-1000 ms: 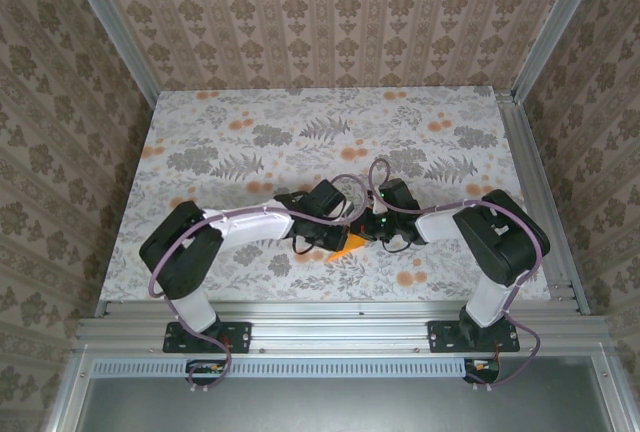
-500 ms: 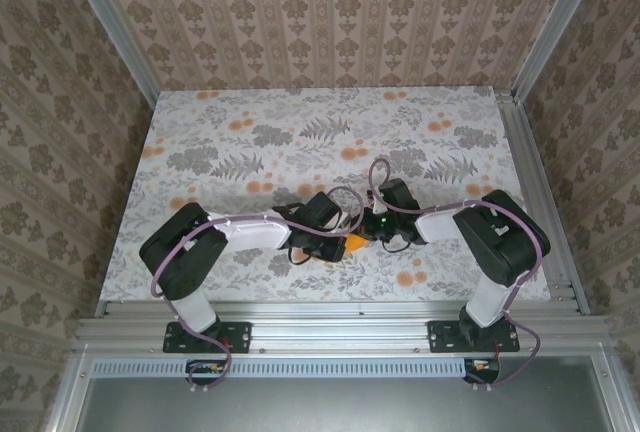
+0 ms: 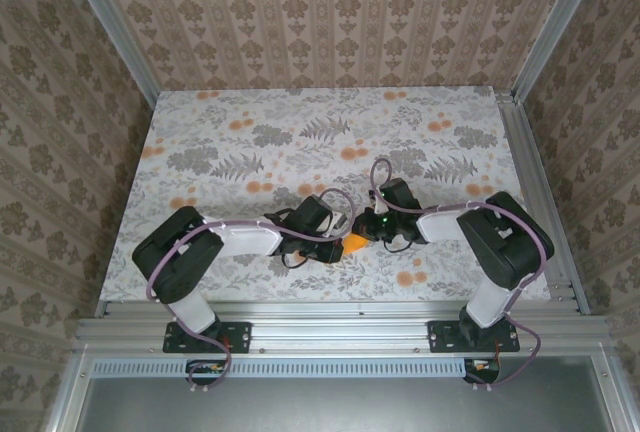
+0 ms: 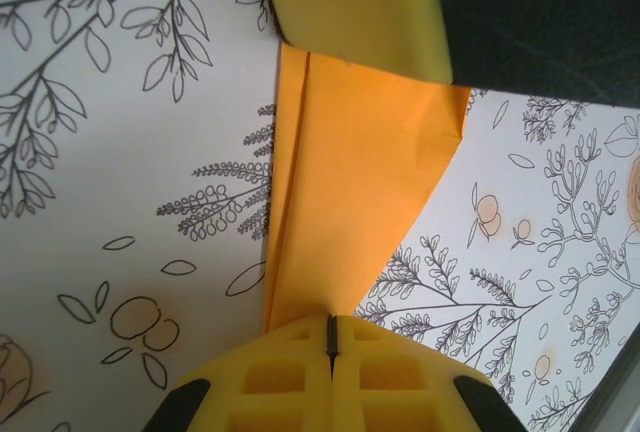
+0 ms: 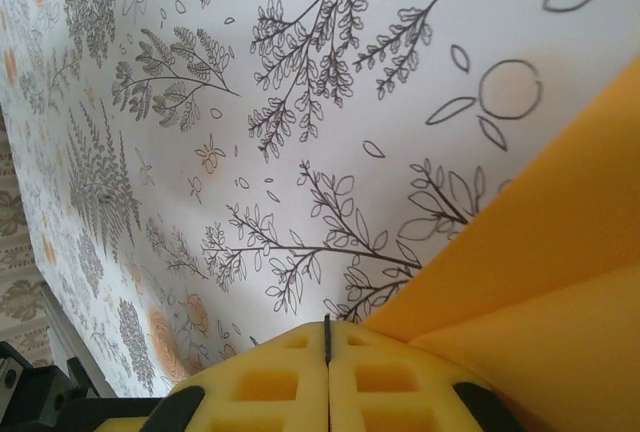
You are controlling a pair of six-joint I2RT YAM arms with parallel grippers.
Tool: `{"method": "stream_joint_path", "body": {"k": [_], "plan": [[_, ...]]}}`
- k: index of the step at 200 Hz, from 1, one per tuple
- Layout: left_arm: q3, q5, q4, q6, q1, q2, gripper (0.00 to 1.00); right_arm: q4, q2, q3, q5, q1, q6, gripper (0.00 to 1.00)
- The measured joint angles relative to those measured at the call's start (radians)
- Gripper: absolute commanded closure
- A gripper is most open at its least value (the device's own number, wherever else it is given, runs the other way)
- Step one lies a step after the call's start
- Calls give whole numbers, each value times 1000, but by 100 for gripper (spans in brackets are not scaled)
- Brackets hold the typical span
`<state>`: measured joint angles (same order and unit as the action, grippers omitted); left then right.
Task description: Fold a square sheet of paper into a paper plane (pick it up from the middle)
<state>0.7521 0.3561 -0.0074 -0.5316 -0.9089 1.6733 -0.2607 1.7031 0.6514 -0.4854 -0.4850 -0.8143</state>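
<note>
Orange sheet (image 4: 350, 202), thin, light and limp I'd judge, lies folded just ahead of my left gripper (image 4: 330, 337), whose closed tips rest on its narrow end. My right gripper (image 5: 327, 337), also closed, touches its other end. It is best pinched at a crease.

The square sheet of paper (image 4: 350, 192) is thin orange paper, matt and smooth, with sharp creases. The bench (image 4: 120, 152) has a smooth printed cover. The left gripper (image 4: 330, 330) has yellow pads (image 4: 270, 382) on its jaws, matt and grainy. The rail (image 3: 340, 334) at six o'clock is dull grey metal.
</note>
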Motion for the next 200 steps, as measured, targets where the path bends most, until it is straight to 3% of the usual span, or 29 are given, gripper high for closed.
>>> {"method": "stream_joint_path", "body": {"k": [56,93,200], "plan": [[-4,22,31,0,2,10,99,15,-128,-14,76,-61,-50,89],[-4,26,35,0,3,11,100,-21,-115,-28,116,-129,-103,92],[-14,27,40,12,7,7,100,0,-44,-28,174,-84,-43,94]]}}
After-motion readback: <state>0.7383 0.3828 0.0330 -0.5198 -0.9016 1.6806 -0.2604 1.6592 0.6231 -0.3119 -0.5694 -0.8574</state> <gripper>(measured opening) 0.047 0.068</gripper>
